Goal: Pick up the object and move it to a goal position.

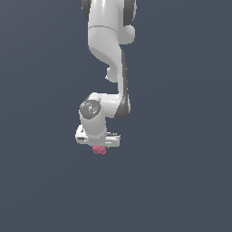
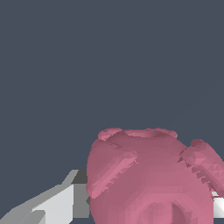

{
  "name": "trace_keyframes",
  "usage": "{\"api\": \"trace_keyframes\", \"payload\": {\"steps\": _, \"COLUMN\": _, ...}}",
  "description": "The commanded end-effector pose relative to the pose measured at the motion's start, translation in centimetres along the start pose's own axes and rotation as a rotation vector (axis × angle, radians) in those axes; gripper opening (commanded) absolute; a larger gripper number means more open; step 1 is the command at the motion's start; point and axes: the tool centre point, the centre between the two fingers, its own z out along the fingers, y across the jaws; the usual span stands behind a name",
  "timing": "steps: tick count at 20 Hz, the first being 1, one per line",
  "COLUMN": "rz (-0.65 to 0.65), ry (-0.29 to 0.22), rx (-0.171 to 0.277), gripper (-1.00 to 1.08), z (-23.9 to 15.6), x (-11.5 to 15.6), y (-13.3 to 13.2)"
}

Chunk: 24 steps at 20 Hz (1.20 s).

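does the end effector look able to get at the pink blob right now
Probably yes: the end effector sits directly over the pink blob, which fills the wrist view between its fingers. Nothing is in the way; whether it is gripped is unclear.

The pink lumpy object (image 2: 151, 179) sits between the hand's fingers (image 2: 52, 205).
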Motion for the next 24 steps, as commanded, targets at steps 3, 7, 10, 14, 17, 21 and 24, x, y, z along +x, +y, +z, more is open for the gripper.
{"api": "trace_keyframes", "payload": {"steps": 3, "rz": 0.0, "ry": 0.0, "rx": 0.0, "gripper": -1.0, "z": 0.0, "x": 0.0, "y": 0.0}}
{"api": "trace_keyframes", "payload": {"steps": 7, "rz": 0.0, "ry": 0.0, "rx": 0.0, "gripper": -1.0, "z": -0.2, "x": -0.3, "y": -0.2}}
{"api": "trace_keyframes", "payload": {"steps": 10, "rz": 0.0, "ry": 0.0, "rx": 0.0, "gripper": -1.0, "z": -0.6, "x": -0.8, "y": -0.6}}
{"api": "trace_keyframes", "payload": {"steps": 14, "rz": 0.0, "ry": 0.0, "rx": 0.0, "gripper": -1.0, "z": -1.4, "x": -1.9, "y": -1.3}}
{"api": "trace_keyframes", "payload": {"steps": 17, "rz": 0.0, "ry": 0.0, "rx": 0.0, "gripper": -1.0, "z": -2.3, "x": -3.0, "y": -2.2}}
{"api": "trace_keyframes", "payload": {"steps": 21, "rz": 0.0, "ry": 0.0, "rx": 0.0, "gripper": -1.0, "z": -3.8, "x": -5.1, "y": -3.6}}
{"api": "trace_keyframes", "payload": {"steps": 24, "rz": 0.0, "ry": 0.0, "rx": 0.0, "gripper": -1.0, "z": -5.2, "x": -6.8, "y": -4.9}}
